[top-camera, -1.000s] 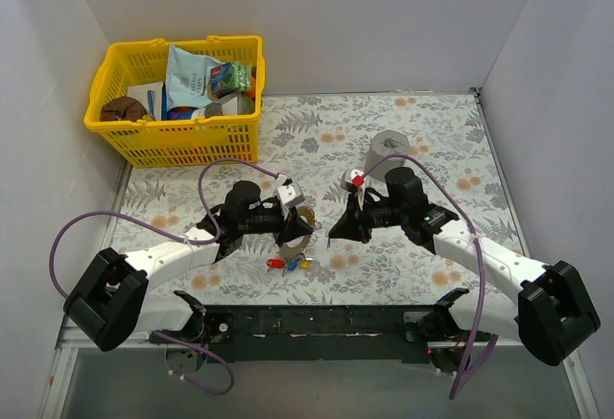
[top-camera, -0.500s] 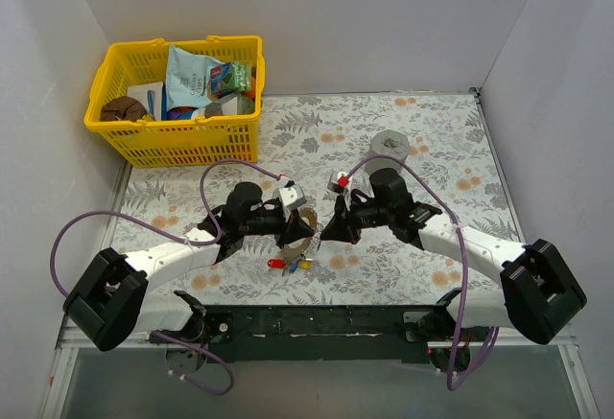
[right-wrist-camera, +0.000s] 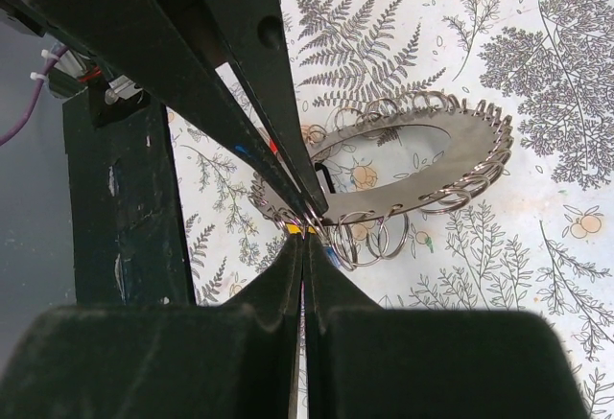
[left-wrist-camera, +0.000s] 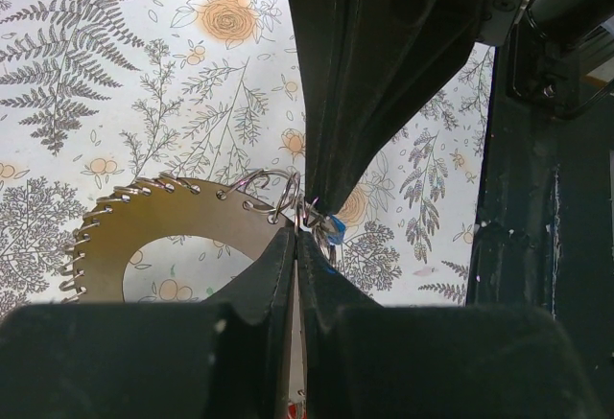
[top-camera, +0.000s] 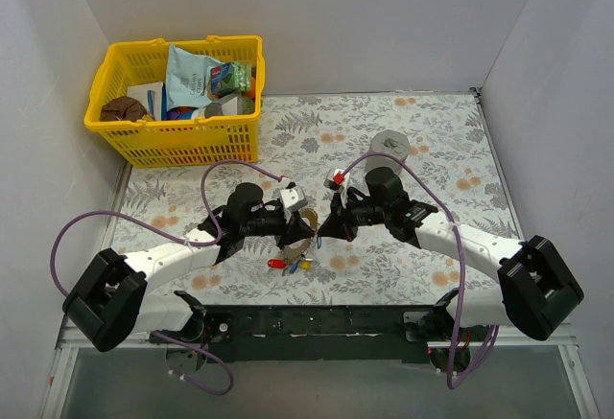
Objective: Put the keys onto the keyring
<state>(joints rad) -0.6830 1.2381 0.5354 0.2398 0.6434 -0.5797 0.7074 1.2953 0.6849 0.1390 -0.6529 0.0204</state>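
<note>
Top view – left end effector point(top-camera: 295, 234): clenched at the right side of the keyring point(top-camera: 303, 220), mid-counter.
Top view – right end effector point(top-camera: 324, 230): tips pressed together at the keyring's right side, facing the left one with the keyring and a blue key between them.
Top view – keys point(top-camera: 290, 265): a small red, yellow and blue cluster on the counter point(top-camera: 432, 122), just in front of the keyring and near the front edge.
Top view – room: the basket point(top-camera: 177, 141) sits in the far-left corner and the cylinder point(top-camera: 389, 143) behind the right arm, both well apart from the end effectors; bare counter lies to the right and far side.

Left wrist – end effector point(left-wrist-camera: 302, 220): jaws fully closed, grasping the keyring point(left-wrist-camera: 144, 213) at its rim, where wire loops point(left-wrist-camera: 273, 189) hang.
Left wrist – key: a blue speck point(left-wrist-camera: 333, 232) shows just beside the tips.
Left wrist – edge: the counter's dark front frame runs down the right side of the view.

Right wrist – end effector point(right-wrist-camera: 309, 227): jaws closed with no gap, the tips touching the keyring point(right-wrist-camera: 480, 146) rim among its loops – whether they pinch one I cannot tell.
Right wrist – edge: the dark frame lies to the left, open counter beyond the keyring.
</note>
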